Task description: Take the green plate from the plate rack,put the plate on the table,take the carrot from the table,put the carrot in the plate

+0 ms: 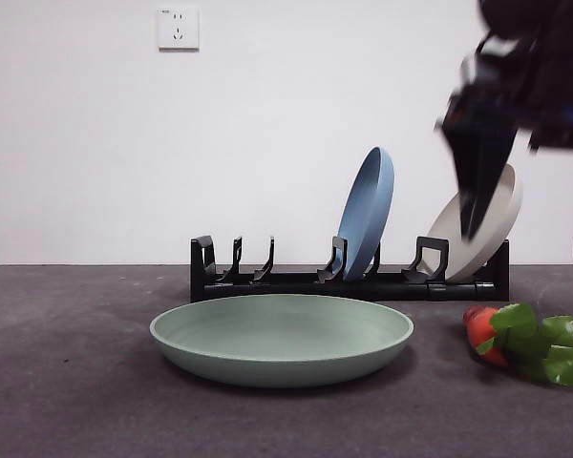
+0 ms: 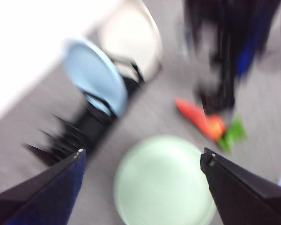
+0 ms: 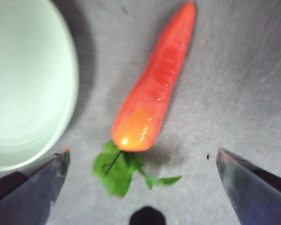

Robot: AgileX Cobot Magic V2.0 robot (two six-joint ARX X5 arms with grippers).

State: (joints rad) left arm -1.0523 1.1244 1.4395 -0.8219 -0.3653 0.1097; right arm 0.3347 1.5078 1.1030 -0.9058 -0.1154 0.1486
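Observation:
The green plate lies flat and empty on the table, in front of the plate rack. The carrot lies on the table to the plate's right, leaves toward the near right. My right gripper hangs open above the carrot. In the right wrist view its open jaws straddle the carrot from above, apart from it, with the plate's rim beside. My left gripper is open and empty, high over the plate. That blurred view also shows the carrot.
A blue plate and a beige plate stand upright in the rack's right half. The rack's left prongs hold nothing. A white wall with a socket stands behind the rack.

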